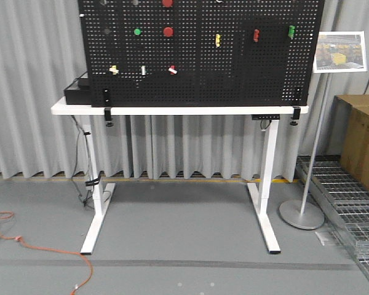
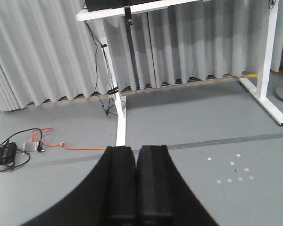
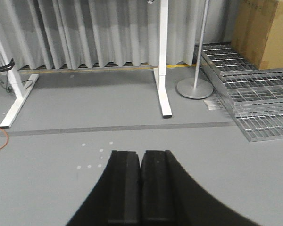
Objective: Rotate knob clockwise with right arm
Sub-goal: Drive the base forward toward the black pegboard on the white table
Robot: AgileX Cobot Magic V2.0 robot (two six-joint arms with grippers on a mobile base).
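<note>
1. Exterior front-facing view: the black pegboard [image 1: 234, 67] is standing on the white table [image 1: 172, 110], upper centre. The knob cannot be singled out with certainty; pale-ringed round fittings [image 1: 103, 2] are sitting at the board's top edge, upper left.
2. Left wrist view: the left gripper [image 2: 137, 188], bottom centre, is showing its jaws pressed together, empty, above the grey floor [image 2: 217, 117].
3. Right wrist view: the right gripper [image 3: 141, 188], bottom centre, is showing its jaws pressed together, empty.

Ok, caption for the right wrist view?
Shut black right gripper above grey floor, white table leg and cardboard box beyond.
</note>
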